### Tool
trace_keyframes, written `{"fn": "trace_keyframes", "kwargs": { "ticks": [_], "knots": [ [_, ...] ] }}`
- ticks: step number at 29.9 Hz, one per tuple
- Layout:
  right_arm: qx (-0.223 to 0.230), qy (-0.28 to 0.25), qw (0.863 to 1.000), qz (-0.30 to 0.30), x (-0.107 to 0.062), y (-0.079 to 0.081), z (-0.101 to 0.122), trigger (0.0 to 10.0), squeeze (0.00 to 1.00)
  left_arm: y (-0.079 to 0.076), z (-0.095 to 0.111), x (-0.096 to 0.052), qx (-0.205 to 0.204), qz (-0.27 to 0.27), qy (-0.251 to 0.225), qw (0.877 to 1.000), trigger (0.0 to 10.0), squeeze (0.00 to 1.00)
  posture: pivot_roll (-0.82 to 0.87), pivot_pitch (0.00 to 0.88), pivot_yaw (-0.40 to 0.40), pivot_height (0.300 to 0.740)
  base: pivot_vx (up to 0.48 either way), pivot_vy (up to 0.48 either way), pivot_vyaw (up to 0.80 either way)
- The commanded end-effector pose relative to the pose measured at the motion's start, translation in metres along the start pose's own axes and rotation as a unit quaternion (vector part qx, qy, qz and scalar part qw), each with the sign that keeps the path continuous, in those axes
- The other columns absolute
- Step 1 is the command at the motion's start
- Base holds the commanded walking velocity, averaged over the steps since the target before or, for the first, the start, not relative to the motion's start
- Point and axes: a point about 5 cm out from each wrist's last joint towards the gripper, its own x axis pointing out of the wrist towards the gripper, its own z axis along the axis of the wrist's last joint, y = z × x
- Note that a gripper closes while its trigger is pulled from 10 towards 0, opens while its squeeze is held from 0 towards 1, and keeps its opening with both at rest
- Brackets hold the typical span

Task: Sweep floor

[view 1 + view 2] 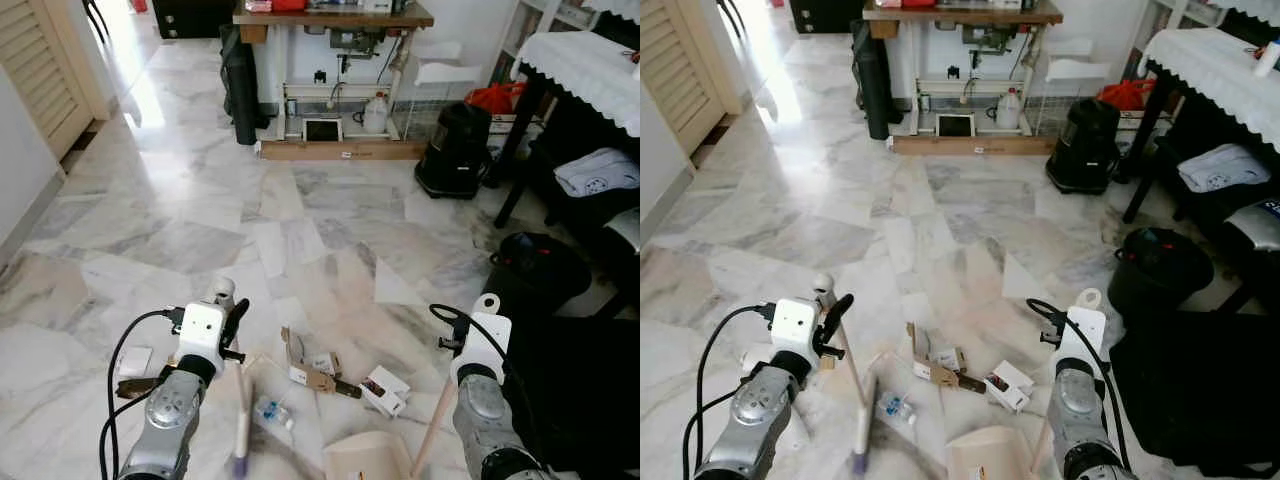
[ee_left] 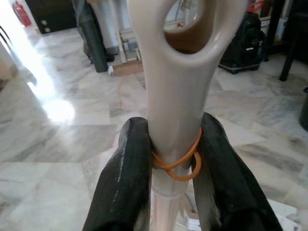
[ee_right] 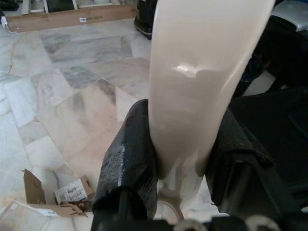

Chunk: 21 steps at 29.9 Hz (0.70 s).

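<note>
Left wrist view: black fingers (image 2: pixel 127 178) clamped on cream plastic broom handle (image 2: pixel 178 106), orange rubber band (image 2: pixel 175 166) around it
Right wrist view: black fingers (image 3: pixel 132 163) clamped on cream plastic dustpan handle (image 3: pixel 192 96)
Left gripper (image 1: pixel 228 325): high over white marble floor (image 1: pixel 200 200)
Right gripper (image 1: pixel 478 335): beside black bag (image 1: pixel 580 390)
Torn brown cardboard scraps (image 1: pixel 312 372): on floor between grippers
Cream dustpan (image 1: pixel 365 455): just this side of scraps, near bottom edge

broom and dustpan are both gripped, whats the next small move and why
Probably draw the broom in the left hand rightward across the floor, pushing the torn cardboard and small box toward the dustpan held by the right hand, since the litter lies between them.
</note>
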Motion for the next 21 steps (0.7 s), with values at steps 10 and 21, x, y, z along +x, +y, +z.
{"fn": "trace_keyframes", "kwargs": {
  "ticks": [10, 21],
  "knots": [
    [0.003, 0.008, 1.000, -0.008, -0.0016, -0.0003, -0.0036, 10.0, 0.00, 0.0039, 0.0152, 0.0078, 0.029, -0.003, -0.040, 0.999, 10.0, 0.00, 0.05, 0.000, -0.008, 0.740, 0.000, 0.000, 0.00],
    [0.005, 0.008, 1.000, -0.011, -0.0021, 0.0000, -0.0041, 10.0, 0.00, 0.0026, 0.0138, 0.0121, 0.069, -0.010, -0.037, 0.997, 10.0, 0.00, 0.04, 0.000, -0.004, 0.740, 0.000, 0.000, 0.00]
  ]
}}
